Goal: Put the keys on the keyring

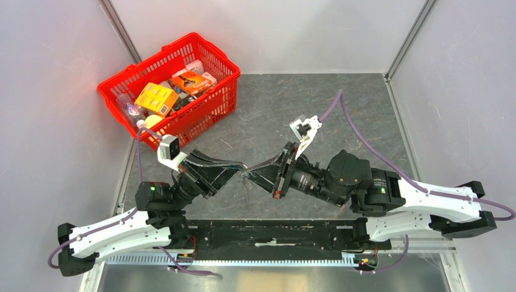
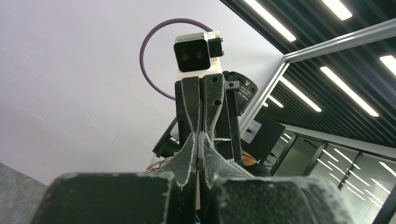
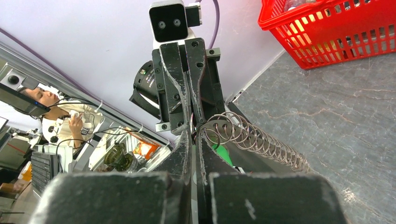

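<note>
Two claws meet tip to tip above the bench [image 1: 341,109]: the left claw [image 2: 200,135] is pressed fully together, and right at its tips sits the keyring [image 3: 252,140], a wire coil that looks light, springy and slippery, with the green-headed key [image 3: 218,151] tucked just behind it. The right claw [image 3: 192,137] is likewise together at that spot, though I cannot tell what either one pinches. The ring's plain wire end seems the surest hold, since the coil itself would likely flex.

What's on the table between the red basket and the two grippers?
Nothing: bare grey tabletop separates the red basket from the left gripper and right gripper, in the top view.
</note>
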Controlling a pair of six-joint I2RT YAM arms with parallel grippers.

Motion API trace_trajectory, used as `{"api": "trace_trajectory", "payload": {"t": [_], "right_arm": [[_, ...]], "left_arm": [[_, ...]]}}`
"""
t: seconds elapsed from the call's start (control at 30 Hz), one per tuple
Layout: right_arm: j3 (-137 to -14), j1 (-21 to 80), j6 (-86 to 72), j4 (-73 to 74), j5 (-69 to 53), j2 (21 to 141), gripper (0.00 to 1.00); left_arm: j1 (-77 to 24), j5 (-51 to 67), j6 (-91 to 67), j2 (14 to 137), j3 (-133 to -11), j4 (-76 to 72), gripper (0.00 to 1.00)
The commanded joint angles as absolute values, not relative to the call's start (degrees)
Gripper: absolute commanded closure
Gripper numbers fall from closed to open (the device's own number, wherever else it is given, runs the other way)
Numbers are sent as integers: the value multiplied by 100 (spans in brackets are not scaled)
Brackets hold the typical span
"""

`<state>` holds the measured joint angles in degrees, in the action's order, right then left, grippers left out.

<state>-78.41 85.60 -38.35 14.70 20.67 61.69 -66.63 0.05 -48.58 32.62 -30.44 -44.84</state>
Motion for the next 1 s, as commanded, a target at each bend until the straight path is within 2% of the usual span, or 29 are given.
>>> {"api": "trace_trajectory", "payload": {"t": [0.0, 0.33, 0.43, 0.57, 0.77, 0.97], "right_arm": [[-7939, 8542, -3753, 1352, 2178, 6111, 100], [-8099, 8540, -3544, 1805, 2056, 5938, 100], [-8454, 8543, -3381, 2269, 1737, 6054, 100], [-8841, 8543, -3206, 2832, 1488, 6127, 100], [-9316, 8537, -2972, 3553, 1044, 6210, 100], [-9724, 8538, -2810, 4164, 488, 6303, 100]], "left_arm": [[-6653, -69, -4988, 3245, -3092, -4726, 98], [-6658, 357, -4936, 3115, -3284, -4091, 97], [-6656, 633, -4871, 3138, -3494, -3734, 80], [-6653, 1122, -4784, 3217, -3838, -3135, 71], [-6656, 1812, -4605, 3377, -4367, -2311, 70], [-6653, 2012, -4374, 3332, -4713, -1704, 69]]}}
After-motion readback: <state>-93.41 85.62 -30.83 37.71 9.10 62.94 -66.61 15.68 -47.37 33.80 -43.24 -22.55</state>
